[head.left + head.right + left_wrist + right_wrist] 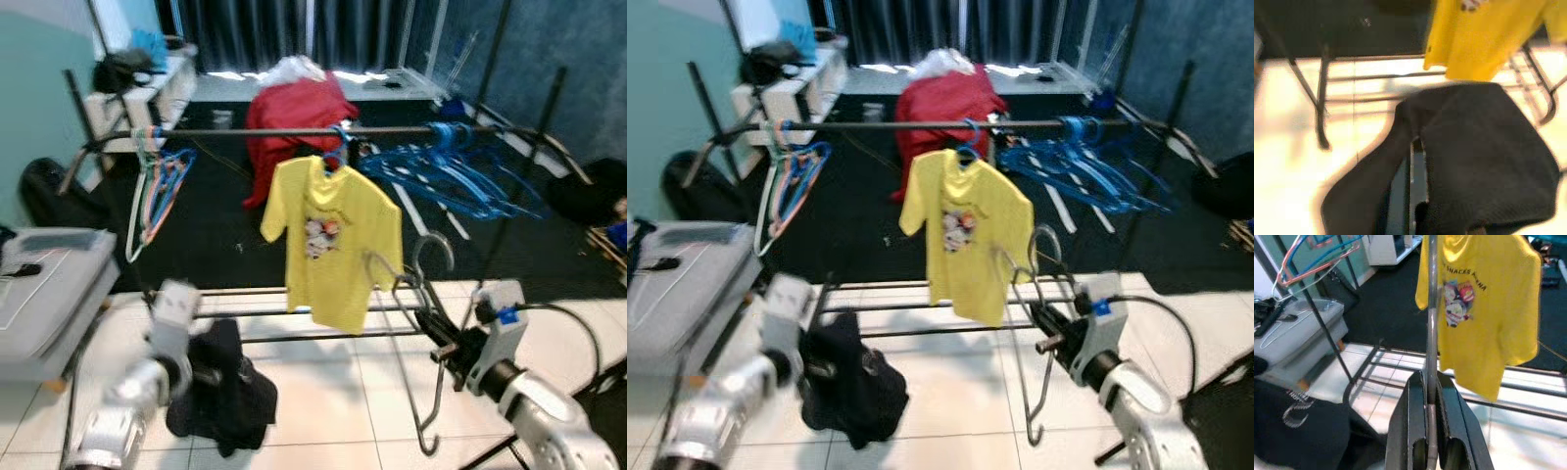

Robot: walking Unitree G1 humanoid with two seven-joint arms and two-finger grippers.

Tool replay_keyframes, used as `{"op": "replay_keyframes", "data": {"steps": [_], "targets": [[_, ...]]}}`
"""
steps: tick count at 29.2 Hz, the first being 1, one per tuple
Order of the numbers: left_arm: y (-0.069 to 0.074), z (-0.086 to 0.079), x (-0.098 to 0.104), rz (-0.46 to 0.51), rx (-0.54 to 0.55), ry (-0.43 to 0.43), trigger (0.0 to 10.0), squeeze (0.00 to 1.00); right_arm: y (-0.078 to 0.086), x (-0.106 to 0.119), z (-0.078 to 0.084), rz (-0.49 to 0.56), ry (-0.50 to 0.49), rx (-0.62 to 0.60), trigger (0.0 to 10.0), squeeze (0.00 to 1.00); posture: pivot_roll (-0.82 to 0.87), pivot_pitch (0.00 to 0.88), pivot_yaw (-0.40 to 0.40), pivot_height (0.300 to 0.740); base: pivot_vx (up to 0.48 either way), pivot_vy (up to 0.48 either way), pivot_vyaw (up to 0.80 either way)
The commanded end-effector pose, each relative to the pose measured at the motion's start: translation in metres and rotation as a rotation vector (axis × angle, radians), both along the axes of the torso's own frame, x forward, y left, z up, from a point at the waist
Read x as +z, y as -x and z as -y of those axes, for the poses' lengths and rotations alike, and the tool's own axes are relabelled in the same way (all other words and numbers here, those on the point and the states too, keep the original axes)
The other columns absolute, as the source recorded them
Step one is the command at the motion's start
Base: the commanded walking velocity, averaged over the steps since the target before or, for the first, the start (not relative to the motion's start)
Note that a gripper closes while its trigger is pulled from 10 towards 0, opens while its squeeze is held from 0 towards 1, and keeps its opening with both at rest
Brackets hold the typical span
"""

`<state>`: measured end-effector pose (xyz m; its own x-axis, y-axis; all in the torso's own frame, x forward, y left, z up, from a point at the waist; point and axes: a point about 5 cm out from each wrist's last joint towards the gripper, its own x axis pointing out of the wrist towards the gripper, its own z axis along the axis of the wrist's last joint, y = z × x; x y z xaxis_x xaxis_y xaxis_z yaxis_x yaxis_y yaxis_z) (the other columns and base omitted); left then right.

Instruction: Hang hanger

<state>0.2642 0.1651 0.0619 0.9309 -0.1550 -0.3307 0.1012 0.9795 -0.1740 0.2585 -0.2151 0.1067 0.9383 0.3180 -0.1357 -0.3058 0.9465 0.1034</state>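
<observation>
My right gripper (438,340) is shut on the shoulder of a grey metal hanger (409,333), whose hook points up in front of the rack. In the right wrist view the hanger runs straight up from between the fingers (1410,431). My left gripper (201,375) is shut on a black garment (223,392) that hangs low over the tiled floor; in the left wrist view the cloth (1484,166) drapes over the fingers. The clothes rail (245,131) crosses the view higher up and farther away, with a yellow T-shirt (338,240) on a blue hanger.
Several blue hangers (451,171) crowd the rail's right part and several coloured ones (157,186) hang at its left end. The rack's low bars (255,313) lie just ahead. A grey case (49,284) stands at left, and a red fabric heap (299,113) lies behind the rack.
</observation>
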Motion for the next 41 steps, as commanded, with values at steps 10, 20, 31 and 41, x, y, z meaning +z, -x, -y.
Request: {"op": "replay_keyframes", "data": {"steps": [10, 20, 31, 41], "targets": [[-0.017, -0.003, 0.021, 0.153, 0.077, 0.183, 10.0, 0.0, -0.012, 0.006, -0.006, 0.029, -0.094, 0.079, 10.0, 0.0, -0.03, 0.0, -0.005, 0.74, 0.0, 0.0, 0.76], [-0.017, -0.005, 0.033, 0.165, 0.057, 0.14, 10.0, 0.0, -0.019, 0.005, -0.021, 0.046, -0.115, 0.081, 10.0, 0.0, -0.02, 0.0, 0.007, 0.74, 0.0, 0.0, 0.76], [-0.021, 0.002, 0.027, 0.107, -0.018, 0.198, 10.0, 0.0, -0.023, -0.002, -0.031, 0.048, -0.114, 0.102, 10.0, 0.0, 0.0, 0.0, -0.001, 0.74, 0.0, 0.0, 0.76], [-0.036, -0.008, 0.034, 0.138, 0.007, 0.233, 10.0, 0.0, -0.027, -0.002, -0.03, 0.071, -0.12, 0.087, 10.0, 0.0, -0.02, 0.0, 0.022, 0.74, 0.0, 0.0, 0.76]]}}
